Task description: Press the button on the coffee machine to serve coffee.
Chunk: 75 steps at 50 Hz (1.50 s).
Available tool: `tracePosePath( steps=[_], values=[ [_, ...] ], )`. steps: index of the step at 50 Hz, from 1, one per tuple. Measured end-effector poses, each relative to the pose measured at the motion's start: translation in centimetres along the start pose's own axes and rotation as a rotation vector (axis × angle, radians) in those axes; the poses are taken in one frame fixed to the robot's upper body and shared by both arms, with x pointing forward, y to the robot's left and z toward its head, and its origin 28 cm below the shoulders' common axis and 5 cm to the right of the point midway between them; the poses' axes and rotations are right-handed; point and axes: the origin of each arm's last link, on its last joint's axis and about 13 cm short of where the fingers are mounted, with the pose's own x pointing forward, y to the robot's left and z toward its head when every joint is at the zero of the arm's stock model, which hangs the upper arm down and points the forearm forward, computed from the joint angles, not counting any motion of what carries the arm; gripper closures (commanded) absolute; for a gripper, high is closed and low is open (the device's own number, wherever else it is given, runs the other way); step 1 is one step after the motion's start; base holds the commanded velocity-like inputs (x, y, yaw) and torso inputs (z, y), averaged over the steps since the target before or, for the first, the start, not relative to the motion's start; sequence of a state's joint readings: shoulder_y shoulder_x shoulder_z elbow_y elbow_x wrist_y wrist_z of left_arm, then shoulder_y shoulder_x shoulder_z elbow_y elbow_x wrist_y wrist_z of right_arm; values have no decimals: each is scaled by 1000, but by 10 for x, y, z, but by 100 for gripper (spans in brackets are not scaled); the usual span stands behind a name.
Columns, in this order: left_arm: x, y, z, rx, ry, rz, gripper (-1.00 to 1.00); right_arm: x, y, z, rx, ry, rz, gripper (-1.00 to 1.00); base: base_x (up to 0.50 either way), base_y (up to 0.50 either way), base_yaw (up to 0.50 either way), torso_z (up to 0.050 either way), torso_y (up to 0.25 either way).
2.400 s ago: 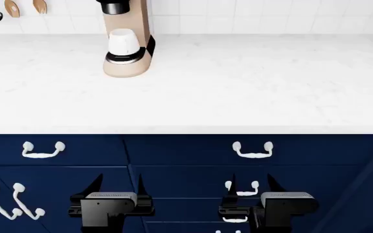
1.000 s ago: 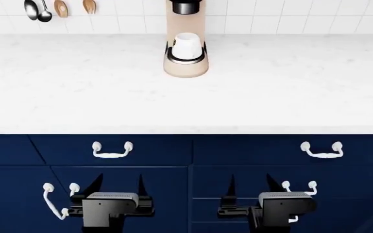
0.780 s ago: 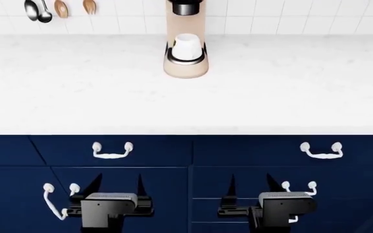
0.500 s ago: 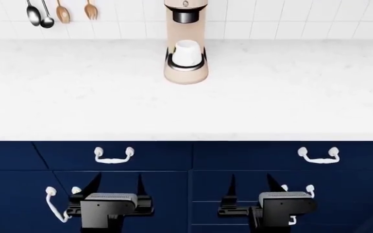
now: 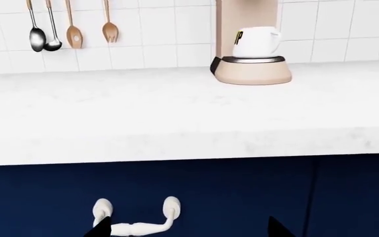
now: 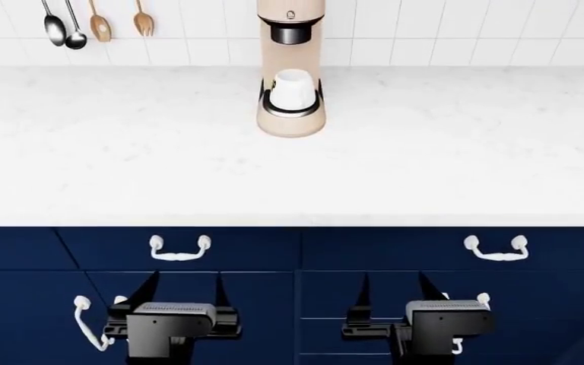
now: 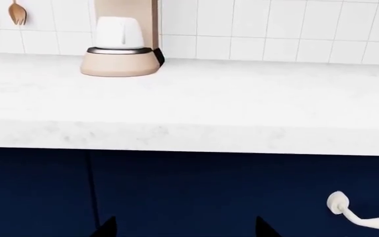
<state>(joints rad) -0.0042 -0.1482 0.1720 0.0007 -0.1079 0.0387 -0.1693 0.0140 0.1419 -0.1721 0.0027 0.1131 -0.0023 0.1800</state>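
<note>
The coffee machine (image 6: 291,68) stands at the back of the white desk (image 6: 424,152), against the tiled wall and roughly centred in the head view, with a white cup (image 6: 292,89) sitting on its tray under the spout. A small dark mark near the top of its front face (image 6: 290,14) looks like the button, though it is too small to make out clearly.

Both arms hang low in front of the dark blue cabinet doors (image 6: 394,258), below the desk's edge and well apart from the machine. The left gripper (image 6: 182,290) has its fingers apart, and so does the right gripper (image 6: 394,289); neither holds anything. In both wrist views only the finger tips show.

The task appears to be at its approach stage: nothing has reached toward the machine. The next move likely calls for raising one arm above the desk's edge, carrying it forward over the desk, and lining a fingertip up with the small button high on the machine without knocking the cup.
</note>
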Motion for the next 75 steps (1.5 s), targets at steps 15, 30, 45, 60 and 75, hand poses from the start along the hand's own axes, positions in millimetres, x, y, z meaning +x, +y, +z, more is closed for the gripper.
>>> tracePosePath(
  steps=[15,30,45,60,75],
  values=[
    [1,0,1,-8,3,11,-100,0,-1,0,9,10,-14,-100,0,0,0,0,0],
    [13,0,60,-18,29,-22,-100,9,-14,57,-25,-38,-47,-100,0,0,0,0,0],
    [40,14,138,11,24,-61,-100,21,-47,136,-96,-82,-60,-100,0,0,0,0,0],
    [66,32,179,88,38,-56,-100,32,-69,175,-126,-53,-65,-100,0,0,0,0,0],
    [75,41,189,111,61,-36,-100,32,-79,187,-129,-55,-69,-100,299,0,0,0,0]
  ],
)
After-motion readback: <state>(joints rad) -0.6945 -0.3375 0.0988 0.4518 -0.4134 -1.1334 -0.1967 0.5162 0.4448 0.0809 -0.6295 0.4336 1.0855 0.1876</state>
